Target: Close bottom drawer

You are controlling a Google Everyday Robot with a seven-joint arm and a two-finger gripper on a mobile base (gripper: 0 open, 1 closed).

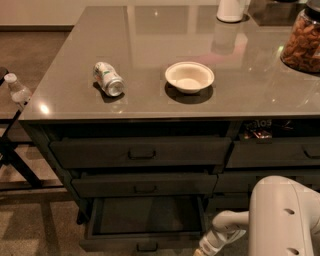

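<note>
The camera view looks down on a dark cabinet under a glossy grey countertop (150, 30). The bottom drawer (145, 216) stands pulled well out, its plain dark inside showing and its slim front with the small pull low at the picture's bottom edge. Above it the middle drawer (144, 184) sits out a little further than the top drawer (141, 151), and more drawers (272, 154) lie to the right. The robot's white arm (282, 215) fills the lower right corner, and a slimmer link reaches left and down from it. The gripper (204, 248) is at the bottom edge, just beside the right front corner of the bottom drawer; it is shut but mostly cut off there, so I cannot tell what it holds, or whether it touches the drawer. On the countertop a drink can (108, 79) lies on its side, well apart from a white bowl (189, 76) to its right. A jar of nuts (302, 42) stands at the right edge and a white container (231, 9) at the back. A plastic bottle (17, 90) stands off the counter's left side.
</note>
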